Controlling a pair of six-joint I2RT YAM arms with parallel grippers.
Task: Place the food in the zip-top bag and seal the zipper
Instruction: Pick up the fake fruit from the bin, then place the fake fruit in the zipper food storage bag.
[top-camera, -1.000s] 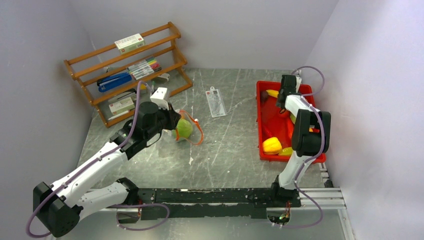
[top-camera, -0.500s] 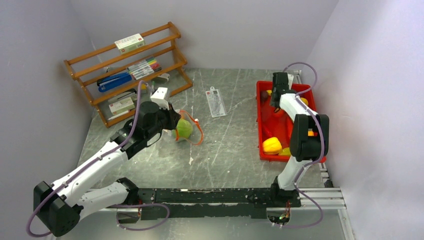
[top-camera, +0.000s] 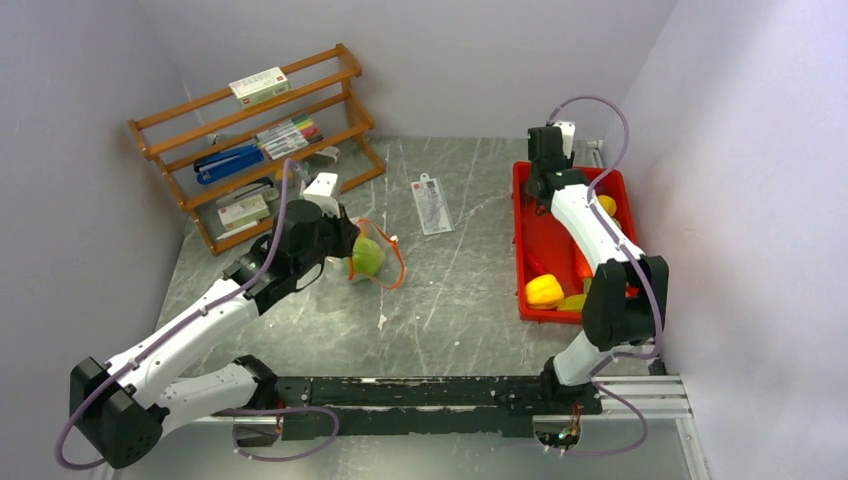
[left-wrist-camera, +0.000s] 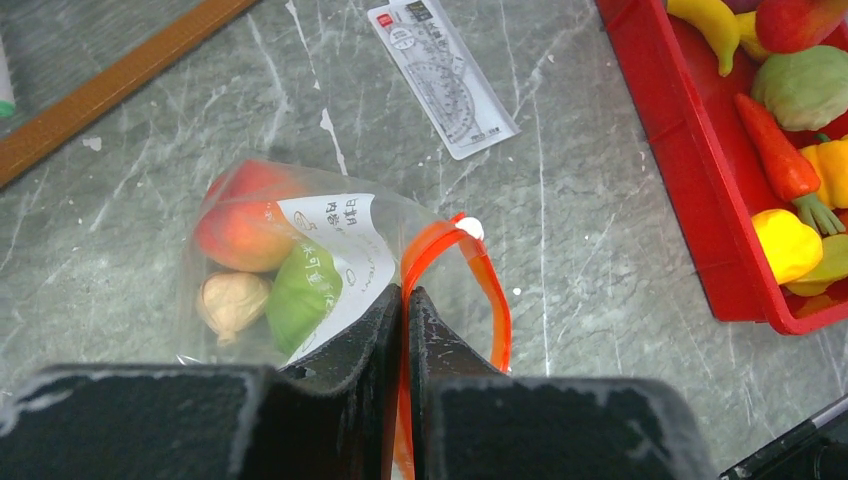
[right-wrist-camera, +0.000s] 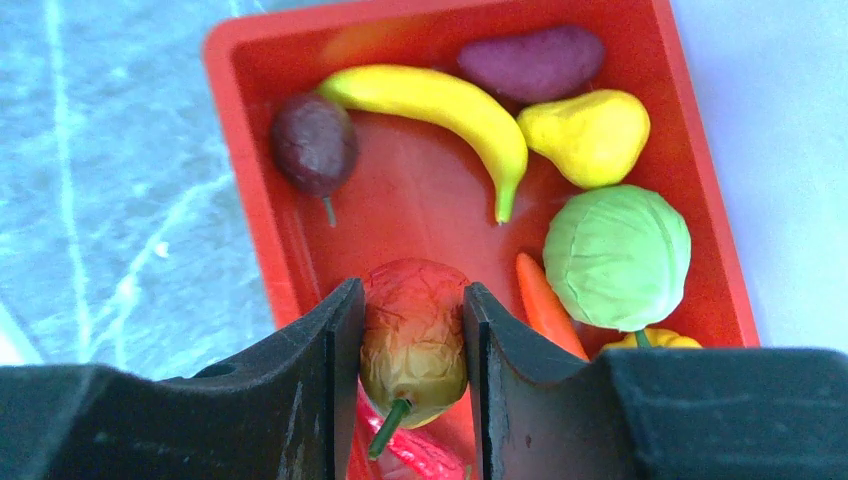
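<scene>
Our left gripper (left-wrist-camera: 405, 296) pinches the zipper (left-wrist-camera: 432, 243), jaws closed, lower centre. Our right gripper (right-wrist-camera: 412, 292) clamps a peach (right-wrist-camera: 412, 345) above the bin (right-wrist-camera: 400, 210).

right fingers (right-wrist-camera: 325, 380) — lifted, swung from red bin (top-camera: 545, 245) middle to far-left corner | peach ball (right-wrist-camera: 413, 330) aloft

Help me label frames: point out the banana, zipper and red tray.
banana (right-wrist-camera: 440, 105), right wrist view, middle of its body.
zipper (left-wrist-camera: 496, 300), left wrist view, its right-hand run.
red tray (left-wrist-camera: 670, 150), left wrist view, its left wall.
</scene>
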